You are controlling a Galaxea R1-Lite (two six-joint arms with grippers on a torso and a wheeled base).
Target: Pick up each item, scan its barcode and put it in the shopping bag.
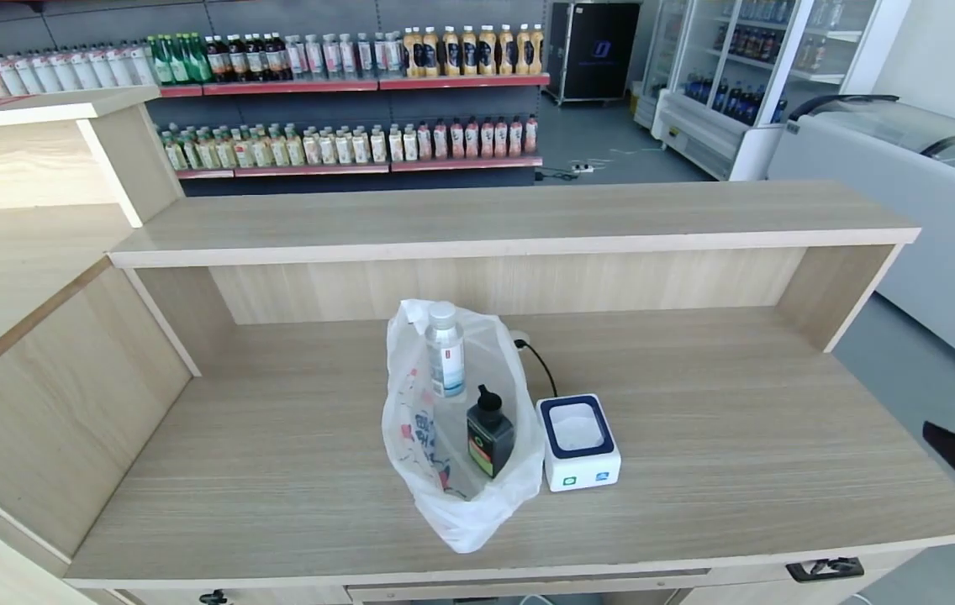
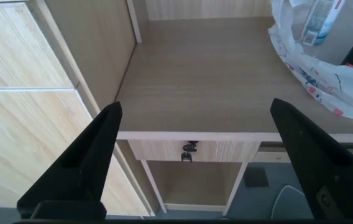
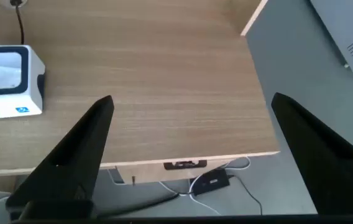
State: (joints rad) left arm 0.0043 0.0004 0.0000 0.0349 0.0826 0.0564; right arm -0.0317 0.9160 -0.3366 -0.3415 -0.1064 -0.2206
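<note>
The shopping bag (image 1: 444, 504), thin white plastic with red and blue print, sits slumped near the middle of the wooden surface (image 1: 738, 437) with its mouth open; inside it a clear bottle (image 1: 445, 351) with a pale cap and a white label stands upright toward the back, and a dark bottle (image 1: 490, 437) with a black cap and a green-and-red label stands nearer the front, on the bag's right side; just beside the bag on the right is the scanner (image 1: 578, 441), a small white box with a dark-blue-framed window on top, so close that I cannot tell whether bag and box touch; a black cable (image 1: 540, 365) runs from behind the scanner toward the surface's back wall; the left gripper (image 2: 196, 106) hangs off the near left corner of the surface, its jaws released, spread wide and holding nothing, with a drawer lock (image 2: 189, 151) in the front panel below the edge beyond them; the right gripper (image 3: 192, 98) hangs off the near right corner, its jaws likewise released and empty, the scanner lying well apart from them; a raised wooden ledge (image 1: 511, 223) backs the surface; behind it are red shelves (image 1: 343, 84) lined with drink bottles, a glass-door fridge (image 1: 746, 67), and a white chest freezer (image 1: 906, 193) on the right.
</note>
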